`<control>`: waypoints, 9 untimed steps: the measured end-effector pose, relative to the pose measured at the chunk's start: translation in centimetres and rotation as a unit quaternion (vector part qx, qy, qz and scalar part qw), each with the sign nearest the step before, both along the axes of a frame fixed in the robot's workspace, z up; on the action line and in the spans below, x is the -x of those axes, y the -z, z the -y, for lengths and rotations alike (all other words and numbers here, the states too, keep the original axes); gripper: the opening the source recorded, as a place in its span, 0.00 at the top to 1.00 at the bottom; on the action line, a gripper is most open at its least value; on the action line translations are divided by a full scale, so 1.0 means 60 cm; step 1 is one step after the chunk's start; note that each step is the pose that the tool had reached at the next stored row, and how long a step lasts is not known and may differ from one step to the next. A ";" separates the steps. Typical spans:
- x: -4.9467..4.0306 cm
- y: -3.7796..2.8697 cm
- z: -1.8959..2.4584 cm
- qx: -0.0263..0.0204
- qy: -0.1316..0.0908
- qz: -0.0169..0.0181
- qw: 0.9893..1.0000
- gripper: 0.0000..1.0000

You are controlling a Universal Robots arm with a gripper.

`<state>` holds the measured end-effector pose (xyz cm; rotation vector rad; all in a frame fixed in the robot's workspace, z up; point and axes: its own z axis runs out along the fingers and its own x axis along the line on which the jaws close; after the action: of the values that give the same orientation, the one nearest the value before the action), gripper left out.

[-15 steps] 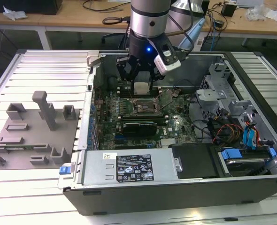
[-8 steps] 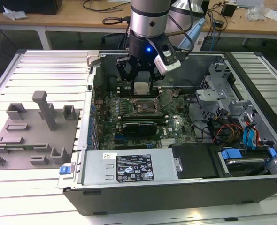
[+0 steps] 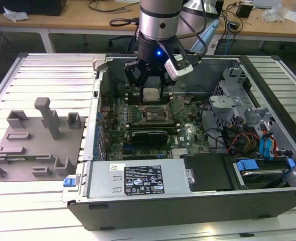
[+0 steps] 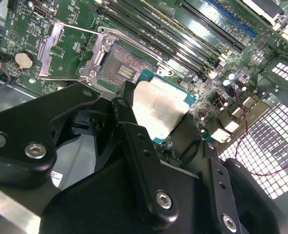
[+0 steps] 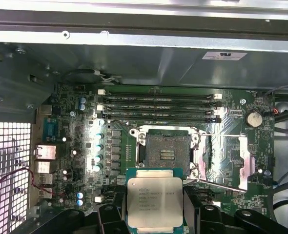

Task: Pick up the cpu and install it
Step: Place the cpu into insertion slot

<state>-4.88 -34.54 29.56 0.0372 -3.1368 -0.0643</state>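
In the exterior view the gripper (image 3: 152,96) hangs inside the open computer case (image 3: 268,201), clamped on the cpu (image 3: 151,94). It carries the chip flat, metal top up, over the motherboard (image 3: 138,120) close to the socket (image 3: 155,114). I judge it is held level so it can seat squarely.

In the second wrist view two black fingers (image 4: 129,122) press opposite edges of the cpu (image 4: 158,109), leaving its silvery top bare. The socket's load plate (image 4: 61,48) is swung open, exposing the contacts.

In the first wrist view the cpu (image 5: 154,202) sits between the fingers, near the empty socket and not seated in it.
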 end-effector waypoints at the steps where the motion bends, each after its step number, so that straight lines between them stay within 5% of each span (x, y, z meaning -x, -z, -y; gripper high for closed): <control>1: 0.000 0.000 0.0000 0.000 0.006 0.000 1.000 0.45; 6: 0.000 0.000 0.0000 0.000 0.047 0.000 0.999 0.45; 9: 0.000 0.000 0.0000 0.000 0.102 0.000 0.995 0.45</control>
<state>-4.89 -34.54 29.53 -0.2827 -3.1284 -0.0646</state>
